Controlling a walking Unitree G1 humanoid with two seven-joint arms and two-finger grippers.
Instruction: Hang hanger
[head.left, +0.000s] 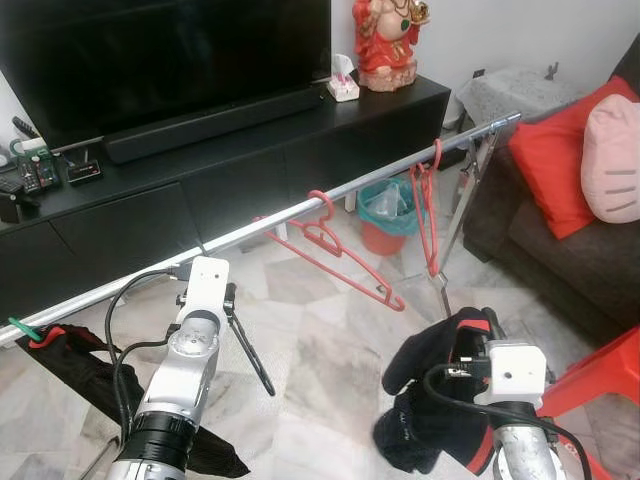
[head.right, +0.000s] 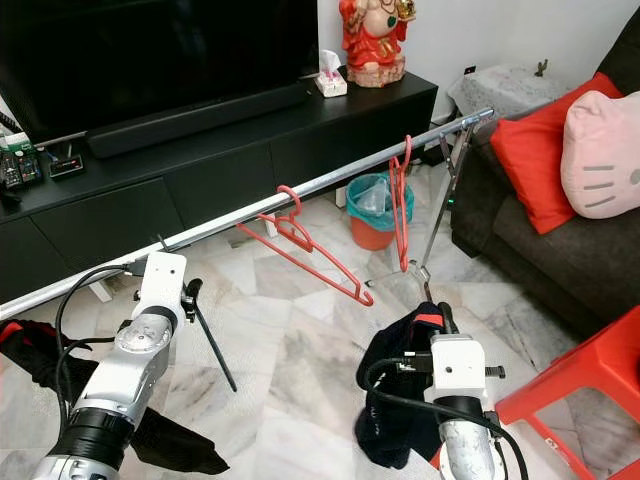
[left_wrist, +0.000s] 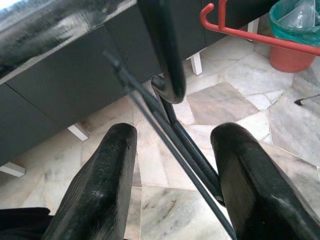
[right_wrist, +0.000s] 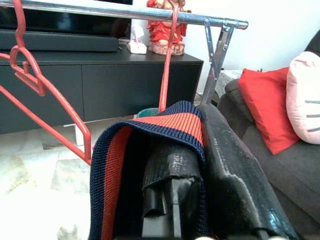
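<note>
Under rail (head.left: 300, 210), black hanger (head.left: 250, 352) seemingly slanting downward

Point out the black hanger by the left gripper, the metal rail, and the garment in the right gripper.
black hanger (head.left: 252, 358), left eye view, on its sloping arm.
metal rail (head.left: 250, 233), left eye view, mid-span of the bar.
garment (head.right: 392, 372), right eye view, dark fabric beside the gripper.

red hangers (head.left: 335, 245), shiny silver rail (head.left: 260, 228), black hanger (head.left: 250, 352), navy sweater (right_wrist: 150, 145) with orange-red stripes, teal-lined red bin (head.left: 385, 215)
</note>
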